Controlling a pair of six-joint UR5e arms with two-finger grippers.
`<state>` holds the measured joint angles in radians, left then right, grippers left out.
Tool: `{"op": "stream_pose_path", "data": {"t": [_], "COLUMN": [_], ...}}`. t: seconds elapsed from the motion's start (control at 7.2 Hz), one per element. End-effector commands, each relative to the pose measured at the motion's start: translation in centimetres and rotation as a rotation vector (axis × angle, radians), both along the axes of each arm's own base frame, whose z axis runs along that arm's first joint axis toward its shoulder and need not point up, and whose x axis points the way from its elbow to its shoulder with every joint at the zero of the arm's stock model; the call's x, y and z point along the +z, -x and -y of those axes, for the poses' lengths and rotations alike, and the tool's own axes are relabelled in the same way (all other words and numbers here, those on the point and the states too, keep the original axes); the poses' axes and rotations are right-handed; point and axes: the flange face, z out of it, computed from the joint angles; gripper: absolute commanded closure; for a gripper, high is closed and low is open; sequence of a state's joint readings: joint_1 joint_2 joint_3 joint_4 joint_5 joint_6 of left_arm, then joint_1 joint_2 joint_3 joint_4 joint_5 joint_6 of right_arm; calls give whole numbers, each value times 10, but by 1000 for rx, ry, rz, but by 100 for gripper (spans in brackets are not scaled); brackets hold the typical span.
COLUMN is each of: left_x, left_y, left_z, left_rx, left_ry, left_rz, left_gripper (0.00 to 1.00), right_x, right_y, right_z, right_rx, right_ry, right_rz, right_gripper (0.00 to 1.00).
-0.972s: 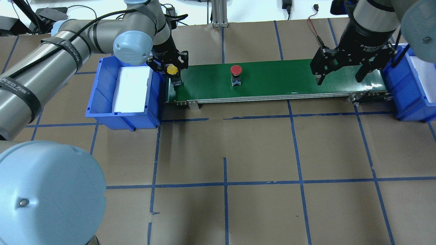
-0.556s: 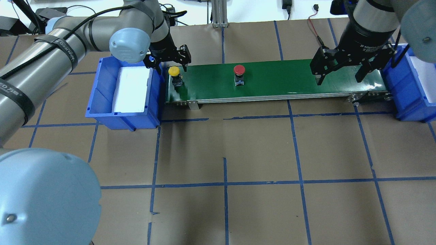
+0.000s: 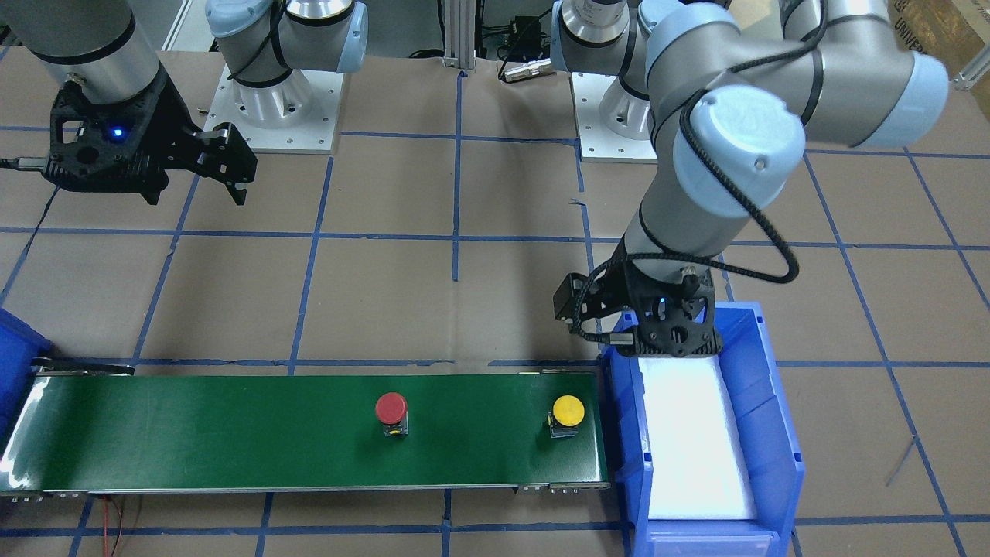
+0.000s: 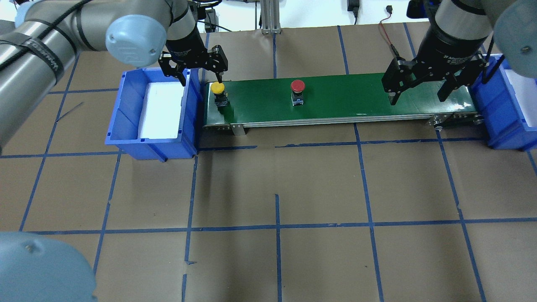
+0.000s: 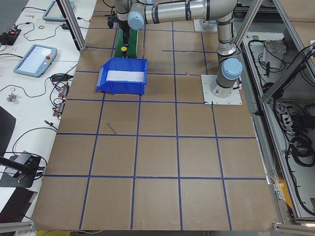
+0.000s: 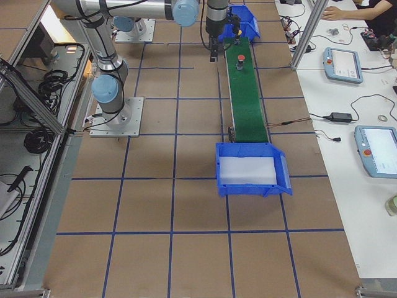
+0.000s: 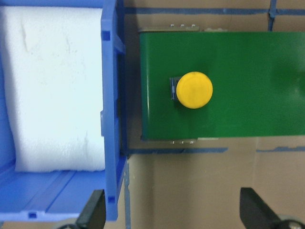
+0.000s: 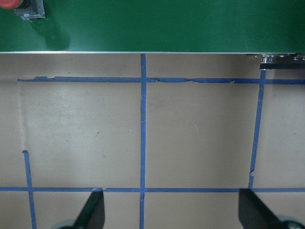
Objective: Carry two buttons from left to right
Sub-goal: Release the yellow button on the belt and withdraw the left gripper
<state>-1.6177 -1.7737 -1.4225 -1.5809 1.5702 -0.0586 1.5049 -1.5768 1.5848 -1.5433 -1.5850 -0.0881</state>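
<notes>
Left fingers (image 4: 221, 67) wide, empty above bin wall (image 4: 193, 113), yellow button (image 4: 217, 87) beside, right fingers (image 4: 444, 92) wide over floor

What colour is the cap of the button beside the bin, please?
Its cap is yellow, clearest in the left wrist-mounted view.

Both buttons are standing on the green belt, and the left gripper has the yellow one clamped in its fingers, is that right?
Not quite. The red button and yellow button do stand on the green belt, but the left gripper is open and clear of the yellow one. The left wrist view shows its fingers spread wide.
</notes>
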Motion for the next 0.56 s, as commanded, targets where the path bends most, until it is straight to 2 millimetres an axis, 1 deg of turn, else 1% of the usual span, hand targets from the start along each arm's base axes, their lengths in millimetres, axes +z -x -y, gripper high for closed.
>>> {"op": "stream_pose_path", "data": {"t": [0.0,0.28,0.42], "left_x": [32,20,21], "left_y": [-23,-21,-17], "left_z": [-84,-99,-100], "left_rx": [1,9,5], "left_ry": [3,18,25], "left_rz": [17,19,3], "left_gripper": [0,0,0], "right_x": [2,2,0], "right_y": [0,0,0], "right_z": [-2,-1,-2], "right_rx": [-1,-1,-1], "right_ry": [-1,5,-4], "right_rz": [0,0,1], "right_gripper": [0,0,0]}}
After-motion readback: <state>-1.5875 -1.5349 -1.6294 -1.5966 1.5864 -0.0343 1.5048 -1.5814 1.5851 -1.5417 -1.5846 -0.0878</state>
